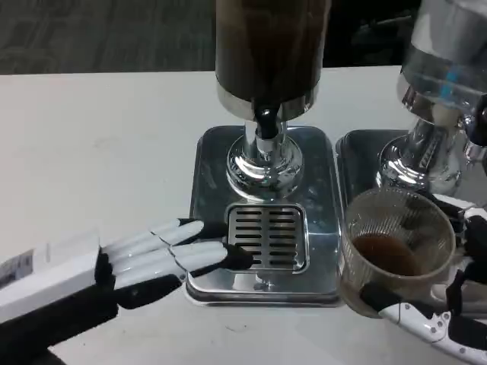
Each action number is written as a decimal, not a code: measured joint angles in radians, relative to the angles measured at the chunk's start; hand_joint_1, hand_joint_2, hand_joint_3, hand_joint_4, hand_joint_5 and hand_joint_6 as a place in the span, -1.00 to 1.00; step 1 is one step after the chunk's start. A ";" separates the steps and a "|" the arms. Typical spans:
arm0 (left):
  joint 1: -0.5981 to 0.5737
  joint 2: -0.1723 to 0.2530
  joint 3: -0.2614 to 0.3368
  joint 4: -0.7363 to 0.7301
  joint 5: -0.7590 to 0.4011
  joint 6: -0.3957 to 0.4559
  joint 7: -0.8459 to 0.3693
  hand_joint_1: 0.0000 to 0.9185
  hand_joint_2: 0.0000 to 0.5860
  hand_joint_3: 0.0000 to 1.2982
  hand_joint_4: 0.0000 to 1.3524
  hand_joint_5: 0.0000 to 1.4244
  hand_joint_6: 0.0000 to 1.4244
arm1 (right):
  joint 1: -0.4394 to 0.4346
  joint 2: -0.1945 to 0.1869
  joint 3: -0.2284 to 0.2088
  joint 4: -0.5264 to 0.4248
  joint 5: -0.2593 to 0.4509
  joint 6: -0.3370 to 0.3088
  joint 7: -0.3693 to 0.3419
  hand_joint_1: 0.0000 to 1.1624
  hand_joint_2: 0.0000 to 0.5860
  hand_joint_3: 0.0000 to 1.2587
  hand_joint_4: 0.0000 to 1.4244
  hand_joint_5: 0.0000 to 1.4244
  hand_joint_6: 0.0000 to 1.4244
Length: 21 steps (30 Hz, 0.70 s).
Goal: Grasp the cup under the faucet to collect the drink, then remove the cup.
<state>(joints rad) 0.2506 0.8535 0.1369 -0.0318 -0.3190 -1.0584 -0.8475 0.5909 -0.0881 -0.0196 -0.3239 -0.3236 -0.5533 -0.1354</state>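
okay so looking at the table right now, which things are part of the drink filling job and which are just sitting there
Part of the job:
- cup, with brown drink in it, held by the right hand
- dispenser with the black faucet
- drip grate on the steel tray
- left hand, fingers hovering over the tray

Just sitting there:
- second dispenser at the right

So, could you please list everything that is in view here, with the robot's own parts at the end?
Dark drink dispenser on a chrome pedestal: one, centre back, black faucet at front.
Silver metal drip tray with slotted grate: one, under that dispenser.
Second chrome dispenser: one, far right, on its own silver tray.
Clear ribbed glass cup holding brown drink: one, right front, off the grate.
White table: one, beneath everything.
Left hand: white and black, fingers hovering by the grate's left edge.
Right hand: white and black, holds the cup.
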 measured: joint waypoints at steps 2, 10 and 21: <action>0.010 0.000 0.000 -0.001 0.000 0.000 0.000 -1.00 -0.60 -0.88 -1.00 -1.00 -0.99 | 0.000 0.000 0.000 0.000 0.001 0.000 0.001 0.71 -0.60 0.38 0.34 0.53 0.87; 0.014 0.002 0.002 -0.001 0.000 0.000 0.000 -1.00 -0.60 -0.87 -1.00 -1.00 -0.99 | 0.000 0.001 -0.001 0.000 0.002 0.000 0.004 0.71 -0.60 0.38 0.34 0.54 0.87; 0.011 0.002 0.011 -0.001 0.009 -0.019 0.000 -1.00 -0.58 -0.87 -1.00 -1.00 -0.99 | -0.001 0.002 -0.004 0.000 0.006 0.000 0.010 0.70 -0.58 0.39 0.34 0.55 0.87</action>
<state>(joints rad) 0.2616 0.8553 0.1475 -0.0327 -0.3104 -1.0777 -0.8474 0.5902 -0.0859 -0.0235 -0.3240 -0.3174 -0.5533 -0.1254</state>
